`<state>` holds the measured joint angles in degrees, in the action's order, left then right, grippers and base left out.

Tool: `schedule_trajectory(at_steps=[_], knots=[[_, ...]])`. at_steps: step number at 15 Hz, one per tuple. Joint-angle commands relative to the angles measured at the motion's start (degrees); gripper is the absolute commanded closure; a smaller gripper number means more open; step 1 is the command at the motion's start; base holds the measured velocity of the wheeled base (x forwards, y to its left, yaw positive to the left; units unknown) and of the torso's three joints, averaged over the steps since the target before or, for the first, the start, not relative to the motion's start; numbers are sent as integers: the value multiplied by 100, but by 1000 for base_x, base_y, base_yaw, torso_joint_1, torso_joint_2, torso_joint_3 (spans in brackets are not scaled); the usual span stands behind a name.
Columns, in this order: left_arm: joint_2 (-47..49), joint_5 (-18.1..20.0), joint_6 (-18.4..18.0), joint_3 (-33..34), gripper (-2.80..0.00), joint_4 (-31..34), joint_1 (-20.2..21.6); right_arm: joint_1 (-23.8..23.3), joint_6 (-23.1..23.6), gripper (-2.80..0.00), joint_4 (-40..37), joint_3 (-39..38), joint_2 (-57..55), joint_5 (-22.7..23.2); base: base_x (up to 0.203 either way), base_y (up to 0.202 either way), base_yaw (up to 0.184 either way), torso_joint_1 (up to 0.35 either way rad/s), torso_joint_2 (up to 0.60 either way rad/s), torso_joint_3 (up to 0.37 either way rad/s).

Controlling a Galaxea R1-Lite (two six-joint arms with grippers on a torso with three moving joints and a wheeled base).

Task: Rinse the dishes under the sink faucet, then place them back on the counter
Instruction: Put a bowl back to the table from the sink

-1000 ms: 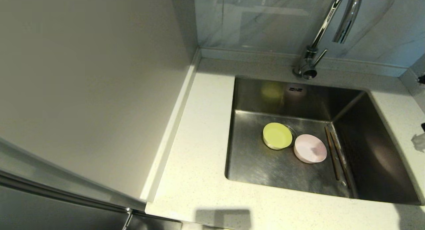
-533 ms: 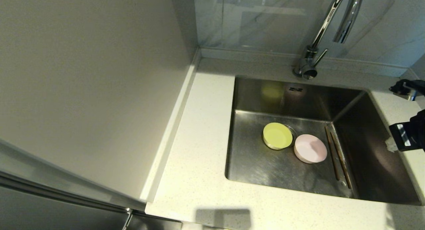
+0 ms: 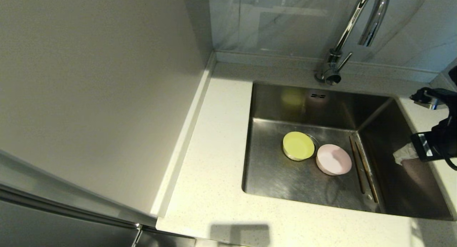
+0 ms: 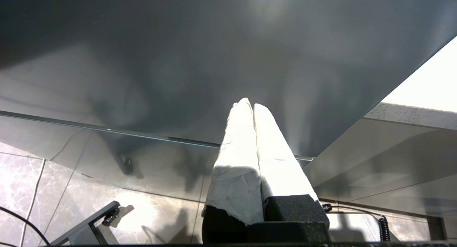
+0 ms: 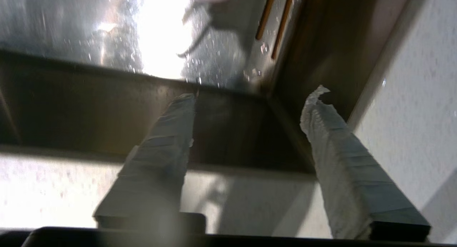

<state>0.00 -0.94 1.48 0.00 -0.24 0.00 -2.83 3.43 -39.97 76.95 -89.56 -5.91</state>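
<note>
**Right tool spread over the sink's right edge, dishes on the basin floor**

We see the right tool [image 5: 250,93] at the right edge of the head view, above the sink's right rim; in its wrist view the two taped fingers [image 5: 160,147] stand well apart with nothing between them, so it is released and empty. The left tool [image 4: 250,106] shows only in its own wrist view, low beside a dark cabinet front above a tiled floor, its taped fingers pressed together on nothing.

The sink [image 3: 285,182] fills the centre right of the head view, set into the speckled off-white table [image 3: 214,168]. On the basin floor the yellow-green bowl [image 3: 298,145] sits at the centre, and the pale pink bowl [image 3: 334,159] lies just to its lower right; we cannot tell whether their rims touch. The two chopsticks [image 3: 362,165] lie side by side to the right of the pink bowl, along the foot of the right wall. The chrome faucet [image 3: 351,29] rises at the upper right, behind the sink's back rim.
</note>
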Motion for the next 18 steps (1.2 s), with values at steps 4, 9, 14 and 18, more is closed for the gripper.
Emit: schedule_trajectory(at_steps=[4, 9, 14, 18], knots=[[-18, -3, 2, 0, 0, -2, 0, 32, 570, -280, 957, -184, -895, 64, 0, 0, 0, 0, 0, 0], [-18, -3, 2, 0, 0, -2, 0, 212, 932, -280, 2080, -142, -1890, -364, 0, 0, 0, 0, 0, 0], [-18, -3, 2, 0, 0, -2, 0, 212, 880, -280, 2818, -5, -2734, -846, 0, 0, 0, 0, 0, 0], [-18, -3, 2, 0, 0, -2, 0, 204, 505, -280, 2932, 169, -3152, -879, 0, 0, 0, 0, 0, 0]])
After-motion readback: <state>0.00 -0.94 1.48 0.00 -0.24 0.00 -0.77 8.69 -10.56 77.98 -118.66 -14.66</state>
